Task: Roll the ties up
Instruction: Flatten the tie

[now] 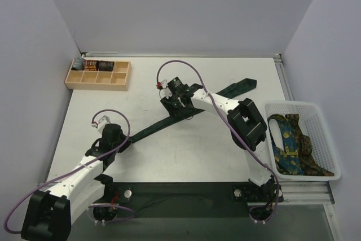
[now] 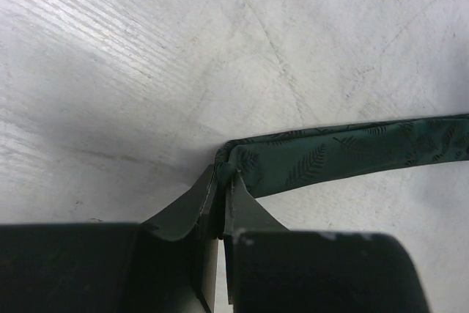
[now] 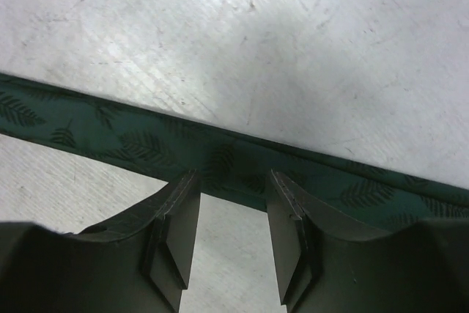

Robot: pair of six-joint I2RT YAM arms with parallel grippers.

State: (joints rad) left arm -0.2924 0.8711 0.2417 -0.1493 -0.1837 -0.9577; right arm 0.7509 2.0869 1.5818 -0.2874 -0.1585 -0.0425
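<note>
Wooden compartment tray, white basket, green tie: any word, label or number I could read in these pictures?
No text can be read.
The small dark items in the pale wooden compartment tray: one red-and-white patch, too small to read.
The dark green fabric tie: leaf pattern only, no words.

White bench [image 1: 186, 156] clearance
A dark green fabric tie [image 1: 149, 128] crosses the middle; wooden compartment tray [image 1: 97, 75] far-left, white plastic basket [image 1: 293, 104] right.

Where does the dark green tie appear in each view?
Top external: the dark green tie lies diagonally across the middle of the table.
Left wrist: it enters from the right, its end pinched in the left claw.
Right wrist: it crosses left to right, at the open right claw tips.
Shared landmark: the scratched white table.
</note>
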